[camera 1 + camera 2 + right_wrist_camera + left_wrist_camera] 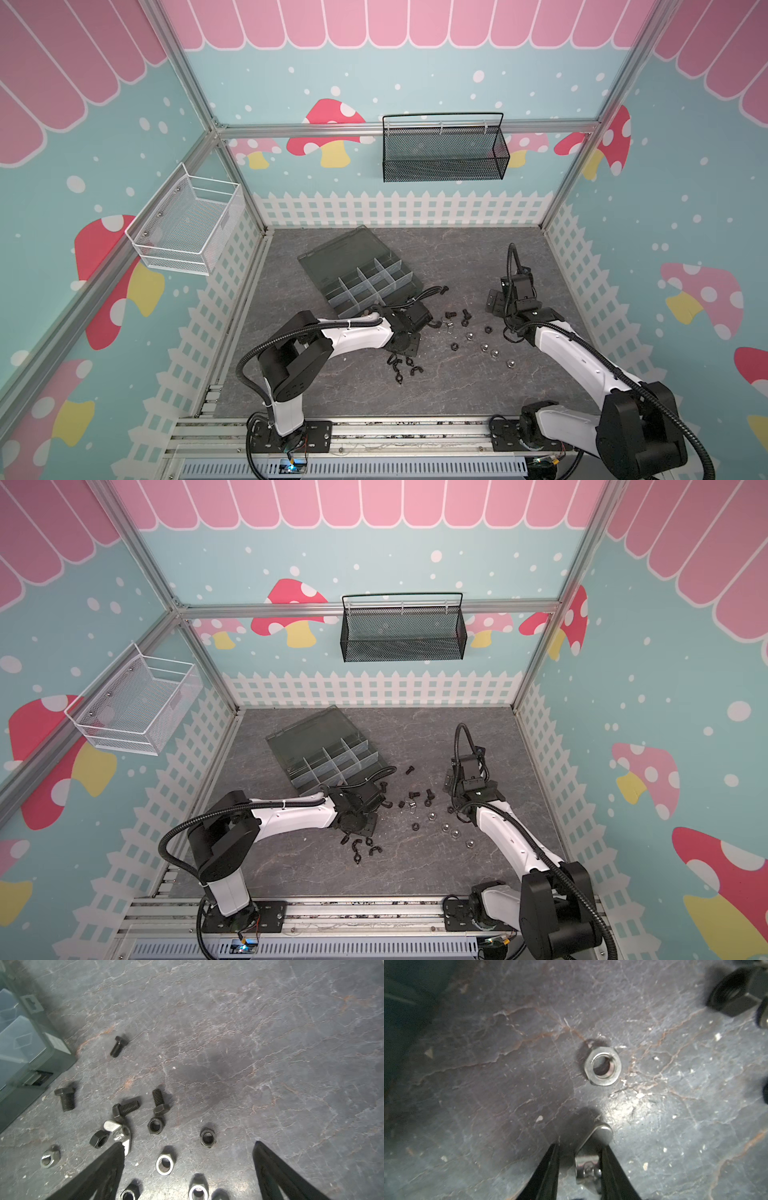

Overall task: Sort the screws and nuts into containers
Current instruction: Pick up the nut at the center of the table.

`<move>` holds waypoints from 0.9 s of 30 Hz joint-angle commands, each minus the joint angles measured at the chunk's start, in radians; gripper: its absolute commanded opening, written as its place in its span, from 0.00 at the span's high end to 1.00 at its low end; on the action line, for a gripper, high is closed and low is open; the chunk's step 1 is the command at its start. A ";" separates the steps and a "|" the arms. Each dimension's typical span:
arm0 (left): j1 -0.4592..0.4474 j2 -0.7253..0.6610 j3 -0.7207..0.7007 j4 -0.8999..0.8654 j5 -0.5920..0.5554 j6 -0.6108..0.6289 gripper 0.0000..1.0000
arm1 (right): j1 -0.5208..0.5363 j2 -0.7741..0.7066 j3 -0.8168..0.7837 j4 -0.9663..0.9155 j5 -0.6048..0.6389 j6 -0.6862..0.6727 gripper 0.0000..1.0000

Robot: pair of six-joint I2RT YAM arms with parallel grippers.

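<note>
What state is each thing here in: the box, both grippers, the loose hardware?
Organizer box: lid open, compartments look empty.
Left gripper: jaws straddling silver wing nut, not yet clamped.
Right gripper: wide open, holding nothing.
Screws: loose on the table, unsorted.

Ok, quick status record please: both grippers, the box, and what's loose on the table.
left gripper: low at the table, jaws either side of a silver wing nut, gap showing on one side
right gripper: open wide, empty, over loose nuts
box: lid open; no parts seen inside
screws: black, loose on the table near the box
black wing nuts: clustered by the left arm
sorted so far: nothing visible
</note>
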 commanded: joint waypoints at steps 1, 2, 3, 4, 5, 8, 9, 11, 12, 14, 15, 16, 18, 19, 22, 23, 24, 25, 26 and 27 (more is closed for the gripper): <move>0.005 0.021 0.018 -0.048 -0.020 0.012 0.65 | 0.005 -0.030 -0.016 0.004 0.029 0.006 0.03; 0.003 0.019 0.017 -0.053 -0.018 0.014 0.65 | 0.005 -0.035 -0.017 0.003 0.030 0.007 0.03; 0.003 0.019 0.018 -0.058 -0.014 0.015 0.65 | 0.005 -0.039 -0.018 0.003 0.033 0.008 0.03; 0.002 0.019 0.017 -0.063 -0.013 0.016 0.65 | 0.005 -0.043 -0.018 0.004 0.034 0.009 0.03; 0.000 0.019 0.015 -0.067 -0.013 0.017 0.65 | 0.005 -0.047 -0.018 0.004 0.035 0.010 0.03; -0.002 0.018 0.006 -0.078 -0.017 0.019 0.65 | 0.006 -0.056 -0.023 0.003 0.038 0.013 0.03; -0.002 0.016 0.002 -0.077 -0.021 0.019 0.65 | 0.006 -0.057 -0.025 0.004 0.038 0.012 0.03; -0.002 0.019 -0.002 -0.077 -0.037 0.023 0.65 | 0.005 -0.060 -0.029 0.002 0.039 0.014 0.03; -0.002 0.023 -0.001 -0.077 -0.044 0.028 0.65 | 0.006 -0.059 -0.032 0.002 0.039 0.015 0.03; -0.002 0.035 0.009 -0.076 -0.053 0.037 0.65 | 0.005 -0.059 -0.034 0.002 0.037 0.016 0.03; -0.002 0.041 0.013 -0.076 -0.054 0.042 0.65 | 0.005 -0.058 -0.033 0.000 0.037 0.016 0.02; -0.002 0.047 0.018 -0.076 -0.055 0.048 0.66 | 0.005 -0.058 -0.033 -0.001 0.036 0.016 0.03; -0.002 0.056 0.025 -0.076 -0.052 0.057 0.69 | 0.005 -0.058 -0.030 -0.006 0.041 0.015 0.03; -0.001 0.059 0.027 -0.076 -0.049 0.062 0.71 | 0.005 -0.059 -0.029 -0.010 0.042 0.015 0.03; -0.002 0.059 0.026 -0.077 -0.036 0.063 0.76 | 0.005 -0.066 -0.026 -0.014 0.051 0.015 0.03; -0.002 0.057 0.024 -0.077 -0.033 0.062 0.78 | 0.005 -0.067 -0.026 -0.015 0.051 0.015 0.03; -0.002 0.054 0.021 -0.077 -0.030 0.061 0.80 | 0.005 -0.068 -0.026 -0.015 0.050 0.017 0.03; -0.002 0.050 0.018 -0.077 -0.030 0.060 0.81 | 0.005 -0.069 -0.026 -0.015 0.049 0.020 0.03; -0.002 0.045 0.016 -0.078 -0.031 0.058 0.83 | 0.006 -0.068 -0.027 -0.014 0.048 0.020 0.03; -0.002 0.040 0.013 -0.077 -0.032 0.058 0.85 | 0.005 -0.068 -0.026 -0.013 0.046 0.021 0.03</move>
